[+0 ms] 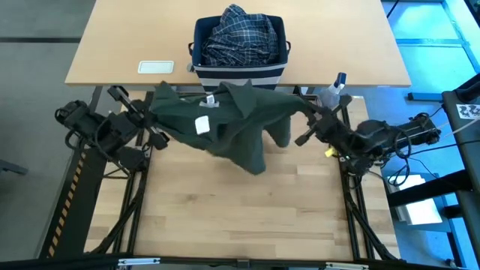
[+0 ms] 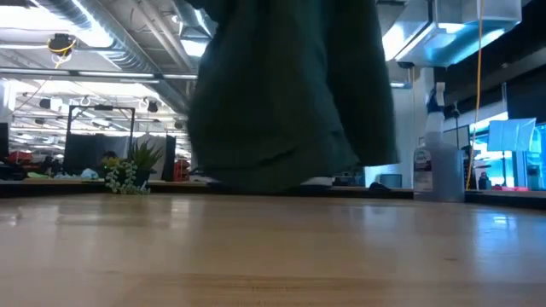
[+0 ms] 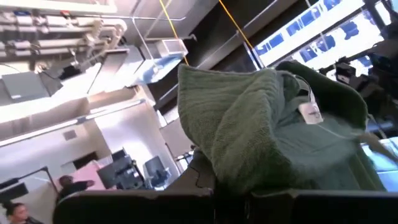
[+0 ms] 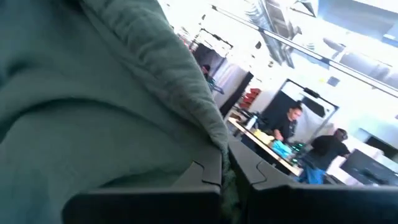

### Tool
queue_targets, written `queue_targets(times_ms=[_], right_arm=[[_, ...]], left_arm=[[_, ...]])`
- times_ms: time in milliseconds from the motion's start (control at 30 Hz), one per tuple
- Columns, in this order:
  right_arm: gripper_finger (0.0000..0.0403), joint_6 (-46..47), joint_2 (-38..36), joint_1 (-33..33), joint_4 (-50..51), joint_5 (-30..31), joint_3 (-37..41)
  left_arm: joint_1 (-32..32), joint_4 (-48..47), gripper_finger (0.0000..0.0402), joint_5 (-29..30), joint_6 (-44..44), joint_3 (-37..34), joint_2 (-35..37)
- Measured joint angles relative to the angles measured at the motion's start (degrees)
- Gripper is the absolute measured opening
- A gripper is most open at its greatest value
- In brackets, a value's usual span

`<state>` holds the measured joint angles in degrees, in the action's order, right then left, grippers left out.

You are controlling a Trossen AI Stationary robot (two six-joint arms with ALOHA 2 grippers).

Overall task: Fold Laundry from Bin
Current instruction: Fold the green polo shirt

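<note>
Two robot arms, one per side of table (image 1: 225, 225). Two grippers: left gripper (image 1: 155, 105), right gripper (image 1: 309, 112). Two garments in sight: one green garment (image 1: 225, 124), one plaid shirt (image 1: 240, 34). One bin (image 1: 238, 73). One spray bottle (image 1: 334, 91). One white card (image 1: 155, 67) on far table. One potted plant (image 2: 132, 166) in background. Two people (image 4: 311, 140) in right wrist view, two more in left wrist view.

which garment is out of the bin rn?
The olive-green one, stretched between the left gripper and right gripper. The plaid shirt sits in the bin.
</note>
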<state>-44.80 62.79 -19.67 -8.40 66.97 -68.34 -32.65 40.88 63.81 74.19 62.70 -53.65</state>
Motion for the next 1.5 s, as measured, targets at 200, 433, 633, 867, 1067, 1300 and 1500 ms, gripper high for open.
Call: queue_targets(times_ms=[200, 433, 633, 867, 1067, 1300, 1500], right_arm=[[0.0000, 4.87, 0.12, 3.42, 5.95, -1.00, 0.00], [0.0027, 9.14, 0.06, 3.53, 12.06, -3.52, 0.00], [0.0106, 11.41, 0.15, 2.03, 12.52, -11.19, 0.00], [0.0200, 12.22, 4.16, 2.08, 12.64, -13.98, -0.02], [0.0224, 13.39, 9.56, 2.06, 9.74, -17.95, 0.00], [0.0221, 12.67, 16.98, 2.06, -1.30, -22.15, 0.00], [0.0221, 11.37, 22.63, 2.06, -14.64, -25.31, -0.02]], left_arm=[[4.32, -1.43, 0.0000, -0.35, 0.05, 0.00, 0.03], [5.74, -5.51, 0.0000, -0.53, -0.38, 0.00, 0.03], [5.48, -7.42, 0.0000, -1.72, -3.23, 0.00, -0.66], [6.12, -8.38, 0.0000, -3.40, -5.08, 0.00, -1.30], [8.50, -8.32, 0.0000, -3.32, -6.64, 0.00, -1.52], [12.77, -8.39, 0.0000, -3.30, -9.58, 0.00, -1.97], [15.85, -8.30, 0.0000, -3.28, -11.23, 0.00, -3.49]])
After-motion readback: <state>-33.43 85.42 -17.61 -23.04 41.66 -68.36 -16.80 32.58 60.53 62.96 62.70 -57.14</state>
